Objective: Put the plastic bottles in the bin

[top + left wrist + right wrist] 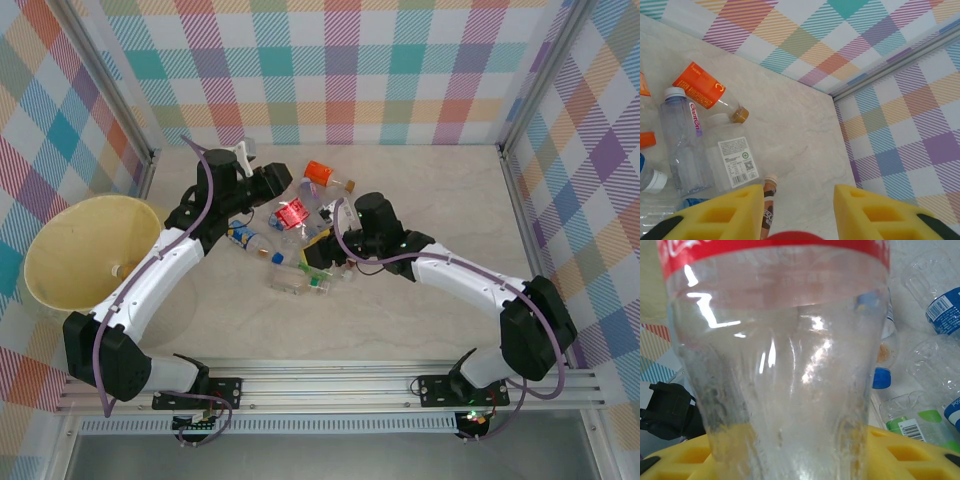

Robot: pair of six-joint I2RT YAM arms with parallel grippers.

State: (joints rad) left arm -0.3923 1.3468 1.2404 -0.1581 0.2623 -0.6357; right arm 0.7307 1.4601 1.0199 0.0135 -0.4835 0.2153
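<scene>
Right wrist view: the right tool [790,455] is clamped on a red-labelled bottle [780,350], whose long axis runs out along the fingers [680,460]. From above, this bottle is well right of the bin [70,255], with the left arm [160,270] between (the nearer arm). The left tool [799,212] shows fingers apart; if it grips something, I cannot tell.

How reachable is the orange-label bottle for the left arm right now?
Probably yes: the orange-label bottle lies uncovered far below the left gripper, though clear bottles crowd its near side and something red sits between the fingers.
</scene>
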